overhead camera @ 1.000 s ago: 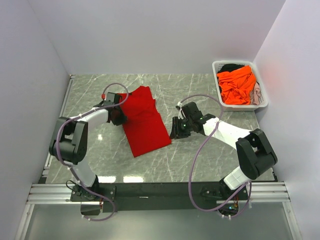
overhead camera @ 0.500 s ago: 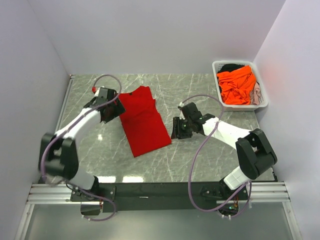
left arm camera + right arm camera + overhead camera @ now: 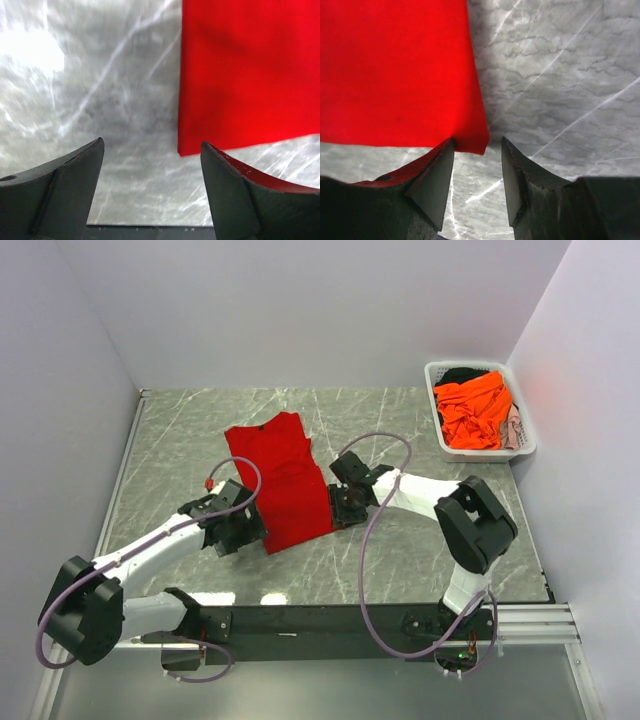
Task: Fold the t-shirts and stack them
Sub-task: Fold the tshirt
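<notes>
Left pincer and right pincer gape empty beside red t-shirt corners.

Left arm: white link shells, black joint housings, bulky black shoulder block.
Right arm: same white-and-black build.
Left cable: mauve-grey hose, looped, with a red tip.
Right cable: mauve-grey hose, looped.
Both pairs of jaws: matt black, wedge-shaped fingers tapering to blunt tips, with a small round hole near one finger's root.

no readable text, no labels anywhere
</notes>
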